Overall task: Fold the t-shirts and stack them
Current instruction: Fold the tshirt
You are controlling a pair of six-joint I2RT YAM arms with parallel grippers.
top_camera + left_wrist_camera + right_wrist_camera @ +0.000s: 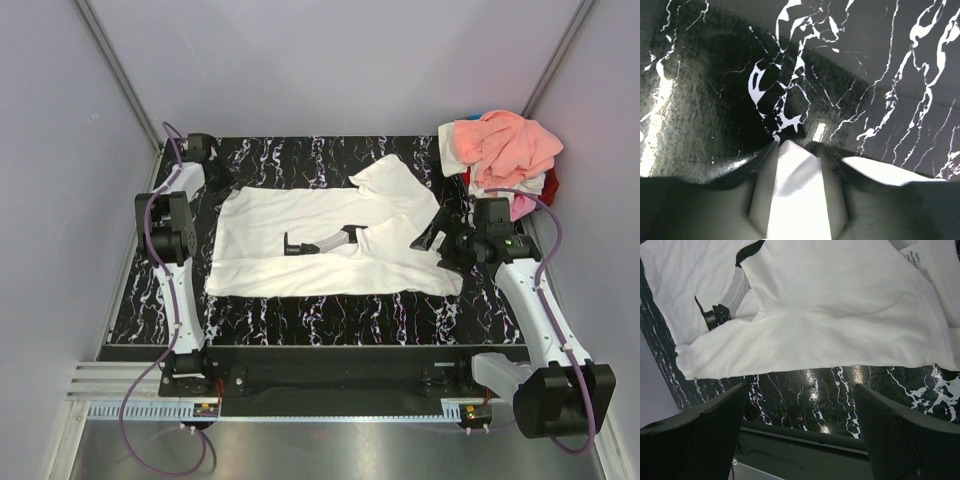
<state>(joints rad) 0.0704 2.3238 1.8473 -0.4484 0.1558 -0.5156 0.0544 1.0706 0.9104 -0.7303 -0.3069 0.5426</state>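
right jaws wide apart, left jaws partly open, white t-shirt (260, 225) spread flat, lightly creased

A black white-veined marble table (330, 310) sits between grey walls (330, 60), a metal rail (330, 412) along its near edge.

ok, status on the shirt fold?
Right hand open, at edge of white shirt. Left hand at far-left corner, state unclear. Shirt spread out; pile far right. Grey-black object lying on shirt.
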